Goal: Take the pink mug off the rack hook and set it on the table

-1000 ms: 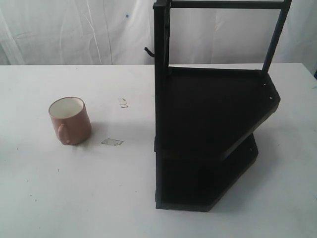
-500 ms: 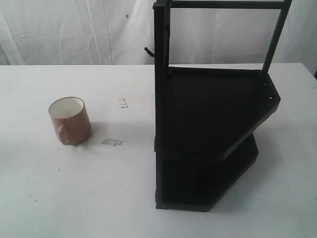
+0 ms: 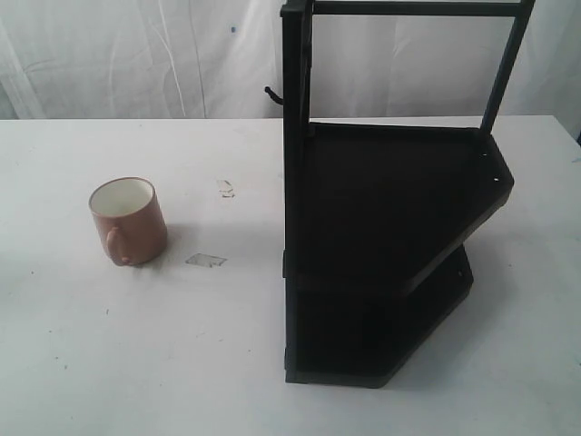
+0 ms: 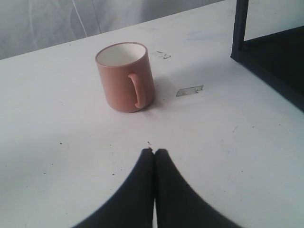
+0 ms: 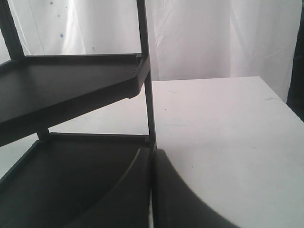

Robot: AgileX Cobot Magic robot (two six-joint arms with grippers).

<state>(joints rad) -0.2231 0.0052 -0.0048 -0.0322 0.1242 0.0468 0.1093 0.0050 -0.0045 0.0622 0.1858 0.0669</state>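
Note:
The pink mug (image 3: 128, 221) stands upright on the white table (image 3: 136, 345), left of the black rack (image 3: 390, 245), with its handle turned toward the front. The rack hook (image 3: 272, 94) juts bare from the rack's left post. In the left wrist view the mug (image 4: 125, 77) sits ahead of my left gripper (image 4: 154, 151), which is shut and empty, well apart from it. My right gripper (image 5: 153, 151) is shut and empty, close to a thin rack post (image 5: 148, 90) and the lower shelf (image 5: 71, 180). Neither gripper shows in the exterior view.
A bit of clear tape (image 3: 206, 261) and a small scuff (image 3: 225, 188) lie on the table between mug and rack. A white curtain (image 3: 136, 54) hangs behind. The rack's two shelves take up the right half of the table.

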